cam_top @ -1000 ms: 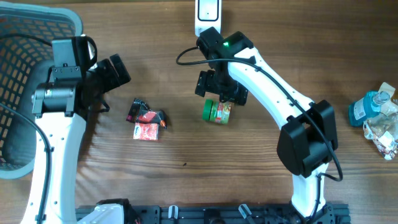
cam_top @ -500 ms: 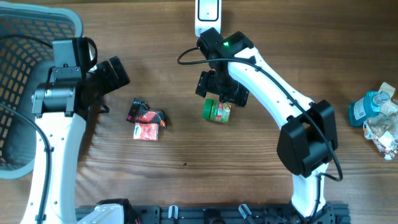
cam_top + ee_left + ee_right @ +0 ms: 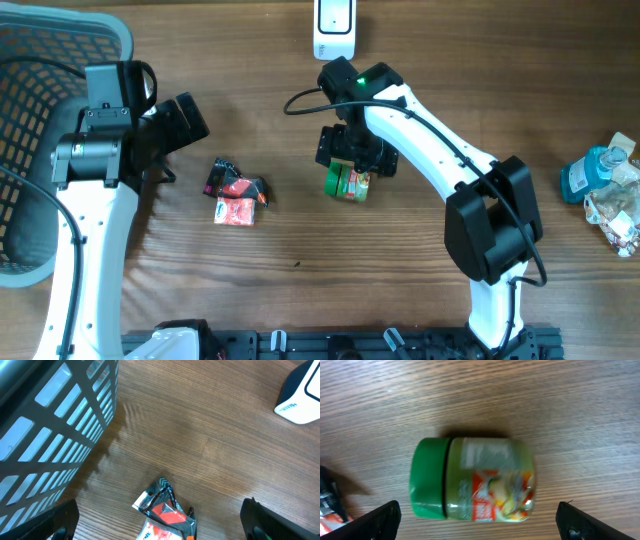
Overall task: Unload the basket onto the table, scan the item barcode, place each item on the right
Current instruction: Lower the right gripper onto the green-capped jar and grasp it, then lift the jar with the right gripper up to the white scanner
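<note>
Overhead, the right arm reaches in from its base, wrist bent down, so the right gripper (image 3: 350, 165) hangs directly above the jar (image 3: 350, 184), jaws spread wide and gripping nothing. The green-lidded jar lies on its side on the wooden table (image 3: 300, 250), apart from the white scanner (image 3: 333, 28). The left gripper (image 3: 190, 118), equally wide and empty, is poised beside the basket (image 3: 40, 150), near the red packets (image 3: 237, 195).

- left arm (image 3: 85, 230) is standing up along the table's (image 3: 300, 270) left edge, wrist angling right; left gripper (image 3: 188, 120) is holding its jaws spread wide, gripping nothing.
- right arm (image 3: 440, 160) is reaching from the near edge toward the far middle; right gripper (image 3: 350, 165) is pointing down, jaws wide apart, gripping nothing.
</note>
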{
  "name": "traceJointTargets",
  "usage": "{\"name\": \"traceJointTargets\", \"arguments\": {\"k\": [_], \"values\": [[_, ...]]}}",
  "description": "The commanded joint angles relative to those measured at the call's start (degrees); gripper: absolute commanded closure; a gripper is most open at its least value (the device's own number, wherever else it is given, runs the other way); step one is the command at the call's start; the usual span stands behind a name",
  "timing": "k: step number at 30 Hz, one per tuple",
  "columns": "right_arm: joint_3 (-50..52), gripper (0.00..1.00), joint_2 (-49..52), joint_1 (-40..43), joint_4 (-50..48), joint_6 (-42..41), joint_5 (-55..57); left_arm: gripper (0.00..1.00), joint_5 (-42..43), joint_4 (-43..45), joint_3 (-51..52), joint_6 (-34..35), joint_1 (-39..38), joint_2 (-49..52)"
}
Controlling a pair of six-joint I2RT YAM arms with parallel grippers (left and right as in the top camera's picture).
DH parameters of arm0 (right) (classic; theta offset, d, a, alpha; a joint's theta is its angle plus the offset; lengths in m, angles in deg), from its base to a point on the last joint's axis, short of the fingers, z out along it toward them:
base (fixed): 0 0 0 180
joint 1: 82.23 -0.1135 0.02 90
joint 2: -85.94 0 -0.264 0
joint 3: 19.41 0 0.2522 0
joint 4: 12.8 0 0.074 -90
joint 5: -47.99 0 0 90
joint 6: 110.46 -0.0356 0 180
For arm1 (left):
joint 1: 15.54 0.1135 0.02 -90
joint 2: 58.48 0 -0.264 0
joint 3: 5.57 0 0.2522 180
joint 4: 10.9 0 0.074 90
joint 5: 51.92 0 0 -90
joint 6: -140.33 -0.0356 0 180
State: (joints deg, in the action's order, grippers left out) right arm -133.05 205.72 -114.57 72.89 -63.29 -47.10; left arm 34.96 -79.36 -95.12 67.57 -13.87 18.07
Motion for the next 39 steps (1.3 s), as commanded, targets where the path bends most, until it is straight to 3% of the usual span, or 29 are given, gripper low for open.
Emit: {"name": "traceJointTargets", "arguments": {"k": [1,23,33,39], "values": [[0.3,0.0,1.7,-0.4,-0.3,1.9,-1.5,0.0,-0.4,-0.1,-0.6,-0.7,0.4,0.1],[1.2,0.01,7.1,-2.7,0.6,4.0,-0.7,0.0,-0.4,-0.7,-0.6,-1.9,0.4,0.1],[1.3,0.13,7.1,-2.7,0.3,6.8,0.3,0.0,-0.4,-1.8,-0.6,-1.8,0.4,0.1],[1.3,0.13,7.1,-2.5,0.6,6.9,-4.5,0.0,-0.4,-2.1,-0.6,-1.8,0.4,0.1]]}}
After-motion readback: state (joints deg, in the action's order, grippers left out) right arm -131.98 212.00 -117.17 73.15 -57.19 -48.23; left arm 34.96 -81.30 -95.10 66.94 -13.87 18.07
